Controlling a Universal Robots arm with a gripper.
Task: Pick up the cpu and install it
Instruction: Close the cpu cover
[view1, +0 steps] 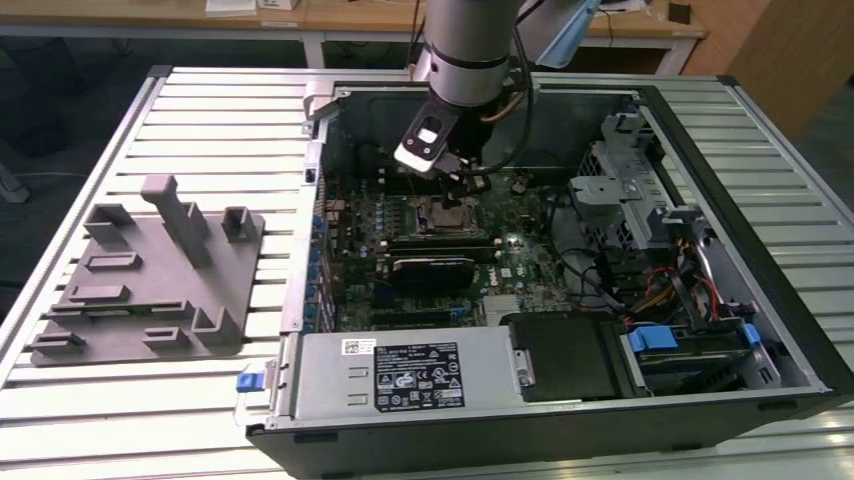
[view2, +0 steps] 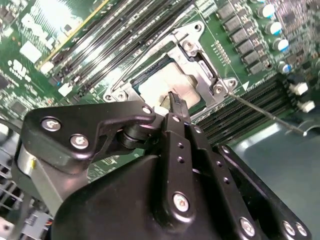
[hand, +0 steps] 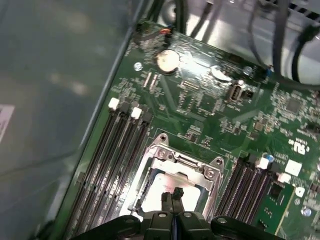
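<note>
**Black gripper (view2: 173, 99) shut tight over the cpu (view2: 152, 90)**

On the exterior view's left, a grey plastic block tray (view1: 147, 280) lies on a table (view1: 200, 100) made of long metal strips. The tray has posts that stick up and small slots.

Beside it, toward the middle, sits an open computer case (view1: 534, 445). It lies on its side, so you can look right in. A silver box with a sticker (view1: 400, 375) sits at the near edge of the case. Behind the box is the green board (view1: 354, 235).

The robot arm (view1: 467, 40) comes down from above into the middle of the case. The gripper hangs low over the socket frame (view1: 447, 215) on the green board.

In both wrist views the two black fingers (view2: 176, 112) are pressed together. Just a thin line shows between them, and nothing is pinched there. The tips point down at the cpu. The cpu is a pale square, and it lies flat inside the silver socket frame. The tips are right over it, near one edge. I cannot tell if they touch it or hang just above it.

Long dark slots (hand: 117, 150) run along both sides of the socket frame. A thin metal rod (view2: 265, 112) sticks out from one corner of the frame. A round silver battery (hand: 166, 60) sits farther off on the board.

On the exterior view's right, inside the case, stand a grey metal cage (view1: 614, 190), a bunch of cables (view1: 667, 290) and a blue clip (view1: 654, 338).
</note>
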